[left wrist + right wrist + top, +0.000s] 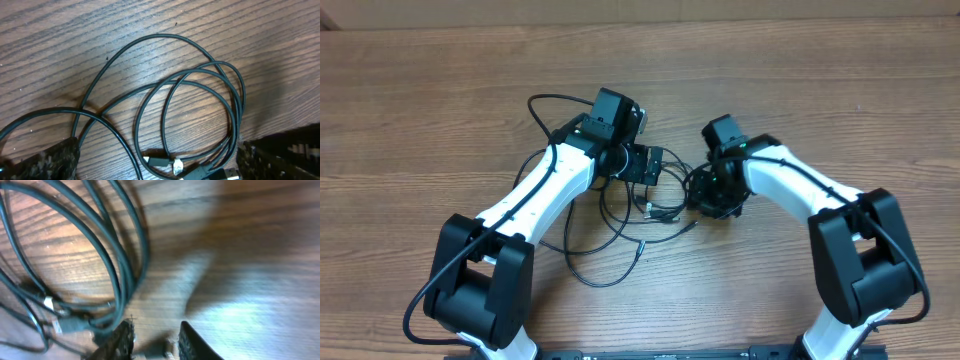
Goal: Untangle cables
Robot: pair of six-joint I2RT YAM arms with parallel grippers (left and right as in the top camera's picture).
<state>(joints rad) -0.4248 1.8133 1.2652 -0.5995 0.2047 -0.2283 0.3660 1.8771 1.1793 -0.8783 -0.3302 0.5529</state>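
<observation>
The cables [638, 212] are thin black cords, looped and crossed on the wooden table between the two arms. My left gripper [648, 166] hangs over the top of the bundle. In the left wrist view it [160, 162] stands wide open, with several loops [200, 95] and silver-tipped plug ends [227, 174] lying between its fingers [45, 160]. My right gripper [708, 200] is low at the bundle's right edge. In the blurred right wrist view its fingers [120, 340] stand a small gap apart over a black plug end, and the cable loops [117, 275] lie just left of them.
The wooden table [840, 80] runs on all sides. One cable loop [545, 100] reaches out to the far left behind my left arm, and a tail [595, 278] trails toward the near edge. The arm bases [480, 290] stand at the front corners.
</observation>
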